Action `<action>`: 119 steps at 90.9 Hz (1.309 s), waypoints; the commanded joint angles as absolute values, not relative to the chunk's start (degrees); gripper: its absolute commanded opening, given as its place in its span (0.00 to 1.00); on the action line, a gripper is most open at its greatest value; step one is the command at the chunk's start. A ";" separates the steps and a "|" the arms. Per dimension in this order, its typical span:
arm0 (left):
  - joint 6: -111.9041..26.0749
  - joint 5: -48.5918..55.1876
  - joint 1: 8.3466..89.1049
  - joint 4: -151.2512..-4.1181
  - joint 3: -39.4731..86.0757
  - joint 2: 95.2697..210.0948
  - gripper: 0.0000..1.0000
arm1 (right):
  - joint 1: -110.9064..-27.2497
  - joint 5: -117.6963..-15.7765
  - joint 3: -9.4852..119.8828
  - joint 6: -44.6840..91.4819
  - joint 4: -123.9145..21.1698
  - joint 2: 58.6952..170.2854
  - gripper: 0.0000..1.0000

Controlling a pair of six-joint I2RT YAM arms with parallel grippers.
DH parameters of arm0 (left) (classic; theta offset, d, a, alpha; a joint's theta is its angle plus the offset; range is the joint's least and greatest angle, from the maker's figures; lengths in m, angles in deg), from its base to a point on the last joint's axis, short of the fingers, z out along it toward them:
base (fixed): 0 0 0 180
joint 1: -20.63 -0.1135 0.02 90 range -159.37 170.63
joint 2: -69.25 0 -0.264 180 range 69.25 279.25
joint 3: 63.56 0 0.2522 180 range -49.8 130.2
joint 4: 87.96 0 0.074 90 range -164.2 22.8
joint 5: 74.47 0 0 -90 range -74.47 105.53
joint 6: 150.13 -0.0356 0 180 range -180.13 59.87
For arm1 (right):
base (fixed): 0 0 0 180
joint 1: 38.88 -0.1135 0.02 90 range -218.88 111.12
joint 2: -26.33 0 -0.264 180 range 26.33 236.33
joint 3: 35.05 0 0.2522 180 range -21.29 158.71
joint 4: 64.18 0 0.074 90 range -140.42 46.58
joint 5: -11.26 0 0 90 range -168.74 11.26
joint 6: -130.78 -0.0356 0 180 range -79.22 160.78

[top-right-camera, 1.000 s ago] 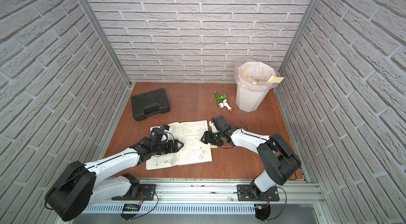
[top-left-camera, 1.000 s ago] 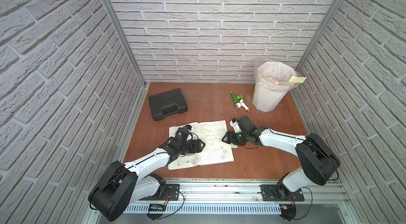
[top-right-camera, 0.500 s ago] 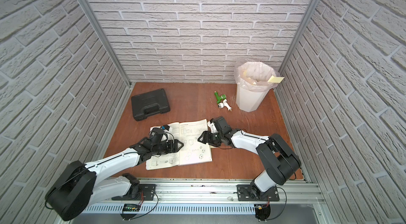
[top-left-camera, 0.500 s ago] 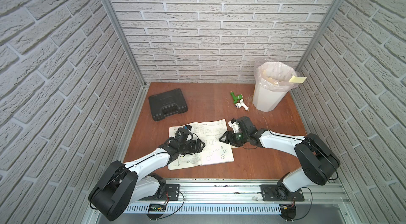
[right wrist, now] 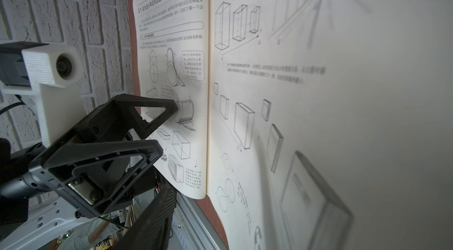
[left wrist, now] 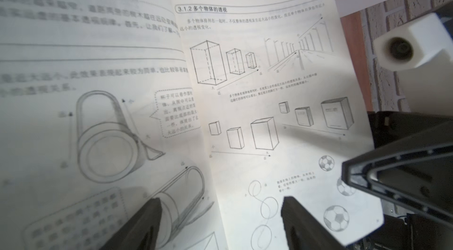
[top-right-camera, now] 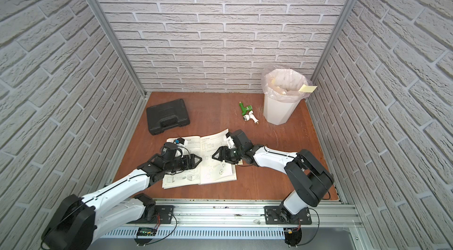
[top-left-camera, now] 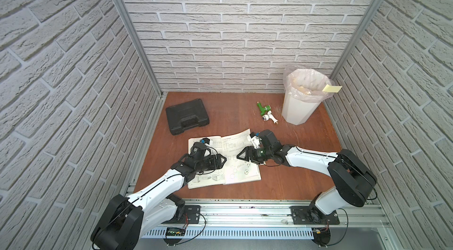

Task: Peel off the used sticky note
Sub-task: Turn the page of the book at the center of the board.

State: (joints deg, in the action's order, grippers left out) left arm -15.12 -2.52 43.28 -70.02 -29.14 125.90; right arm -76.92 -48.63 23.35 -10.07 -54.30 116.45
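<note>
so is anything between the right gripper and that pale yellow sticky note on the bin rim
Yes, the white lined waste bin itself. The pale yellow sticky note hangs off its far rim, so the right gripper must likely reach across.

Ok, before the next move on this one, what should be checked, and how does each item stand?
1. Book lies open: ok.
2. Left gripper open, empty, over the spine: ok.
3. Right gripper at the right page; whether it grips anything: cannot tell.
4. A note to peel on the open pages: none visible, parts covered: cannot tell.
5. Yellow note stuck on the bin rim, far from both grippers: ok.
6. Gap between the two grippers: ok.
</note>
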 commanded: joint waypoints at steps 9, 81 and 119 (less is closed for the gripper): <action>-16.97 -1.52 37.94 -58.54 -29.06 115.36 0.82 | -80.68 -48.05 28.45 -11.44 -56.58 119.29 0.55; -14.26 0.04 33.62 -39.38 -21.37 78.15 0.87 | -89.57 -45.69 59.84 -9.99 -48.41 145.85 0.63; -13.17 -9.55 35.56 -51.43 -26.28 81.38 0.88 | -86.65 -35.71 68.49 -7.93 -47.47 153.13 0.58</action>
State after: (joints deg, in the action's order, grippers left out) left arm -13.63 -6.82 34.41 -44.36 -23.87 79.78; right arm -88.06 -40.76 66.19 -9.56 -47.15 151.97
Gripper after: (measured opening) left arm 0.880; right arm 0.580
